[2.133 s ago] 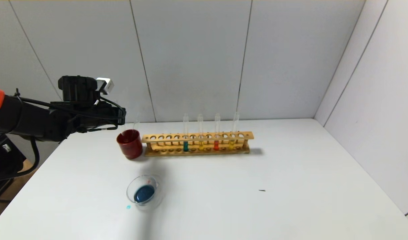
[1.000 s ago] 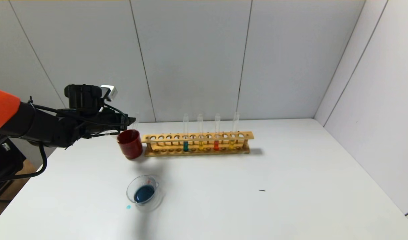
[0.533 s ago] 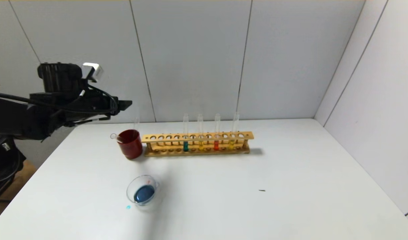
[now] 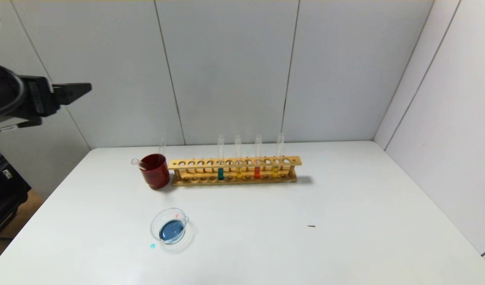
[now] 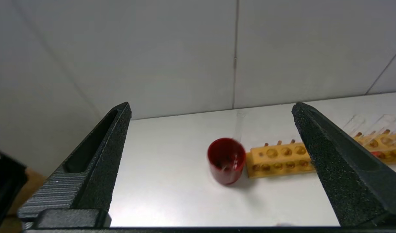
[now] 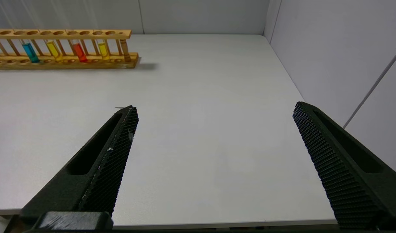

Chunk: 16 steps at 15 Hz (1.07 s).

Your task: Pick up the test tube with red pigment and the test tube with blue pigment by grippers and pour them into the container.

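The test tube with red pigment (image 4: 257, 171) and the test tube with blue pigment (image 4: 220, 172) stand upright in the wooden rack (image 4: 290, 161); both also show in the right wrist view, red (image 6: 79, 52) and blue (image 6: 30, 51). The container (image 4: 155, 222), a clear glass dish, sits in front of the rack and holds blue liquid. My left gripper (image 4: 82, 89) is open and empty, high up at the far left; in its wrist view (image 5: 212, 104) the jaws stand wide apart. My right gripper (image 6: 215, 106) is open and empty above the table's near right part.
A dark red cup (image 4: 154, 171) stands against the rack's left end with two empty tubes in it, one upright (image 4: 162, 144), one leaning left (image 4: 135, 161). Two yellow-liquid tubes (image 4: 238, 171) stand in the rack. A blue drop (image 4: 152, 246) lies beside the dish.
My left gripper was at the red cup, let an empty tube go into it, then rose and drew back to the upper left. The tube now leans in the cup.
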### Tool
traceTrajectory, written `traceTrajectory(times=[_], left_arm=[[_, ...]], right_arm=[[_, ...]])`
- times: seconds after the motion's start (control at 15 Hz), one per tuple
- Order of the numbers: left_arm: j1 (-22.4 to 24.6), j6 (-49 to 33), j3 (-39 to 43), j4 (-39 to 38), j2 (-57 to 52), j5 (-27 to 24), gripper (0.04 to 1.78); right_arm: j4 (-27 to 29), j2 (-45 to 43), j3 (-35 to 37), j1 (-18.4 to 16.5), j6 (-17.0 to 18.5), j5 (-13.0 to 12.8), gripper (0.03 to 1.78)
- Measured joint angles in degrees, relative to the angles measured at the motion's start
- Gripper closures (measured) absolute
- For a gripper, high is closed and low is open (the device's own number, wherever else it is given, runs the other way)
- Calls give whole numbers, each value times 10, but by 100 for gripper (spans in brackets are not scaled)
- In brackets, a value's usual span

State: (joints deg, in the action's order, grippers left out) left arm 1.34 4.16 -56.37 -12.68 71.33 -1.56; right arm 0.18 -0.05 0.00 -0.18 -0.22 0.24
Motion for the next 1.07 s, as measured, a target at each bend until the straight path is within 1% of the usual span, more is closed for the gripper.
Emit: traceTrajectory(times=[0.27,0.53,0.73,0.8,1.07], left_arm=[[49,-5,134,21,-187,4,7],[63,-7,218,22,-336,-23,7],[63,-6,264,22,-436,-73,7],[60,-5,272,22,-463,-98,7],[46,-5,289,23,-533,-181,7]], right_arm=[[0,0,0,0,0,0,6],[0,0,0,0,0,0,6],[0,0,0,0,0,0,6],[0,0,0,0,0,0,6],[0,0,0,0,0,0,6]])
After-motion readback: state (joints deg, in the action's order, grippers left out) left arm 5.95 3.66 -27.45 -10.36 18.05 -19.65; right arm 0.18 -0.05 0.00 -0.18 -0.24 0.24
